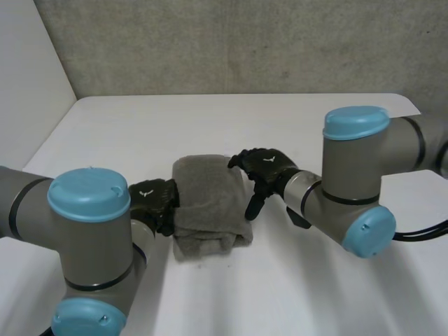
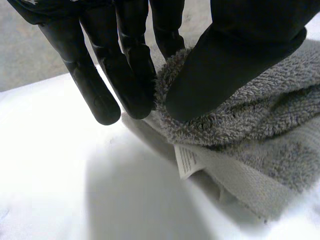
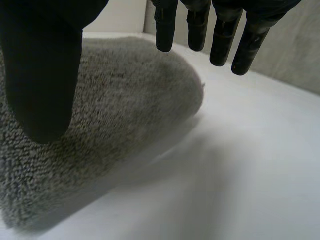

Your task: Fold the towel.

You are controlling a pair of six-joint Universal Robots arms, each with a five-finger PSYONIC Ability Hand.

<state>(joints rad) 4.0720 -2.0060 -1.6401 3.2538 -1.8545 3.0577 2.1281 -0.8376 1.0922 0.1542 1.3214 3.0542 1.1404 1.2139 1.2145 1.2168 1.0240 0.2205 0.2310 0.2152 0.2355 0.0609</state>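
A grey towel (image 1: pixel 210 203) lies folded into a thick narrow bundle in the middle of the white table (image 1: pixel 210 119). My left hand (image 1: pixel 155 199) is at the towel's left edge. In the left wrist view its thumb (image 2: pixel 235 50) presses on the top layer of the towel (image 2: pixel 265 115) and its fingers (image 2: pixel 127 65) close against that edge from the other side, pinching it. My right hand (image 1: pixel 264 168) hovers at the towel's far right side. Its fingers (image 3: pixel 200 25) are straight and spread, and its thumb (image 3: pixel 40 75) hangs over the towel (image 3: pixel 125 100) without gripping.
A white label (image 2: pixel 187 161) sticks out from the towel's lower layers under my left hand. A grey wall (image 1: pixel 231 42) runs behind the table and a pale wall (image 1: pixel 28 77) stands to the left. Bare table lies beyond the towel and in front of it.
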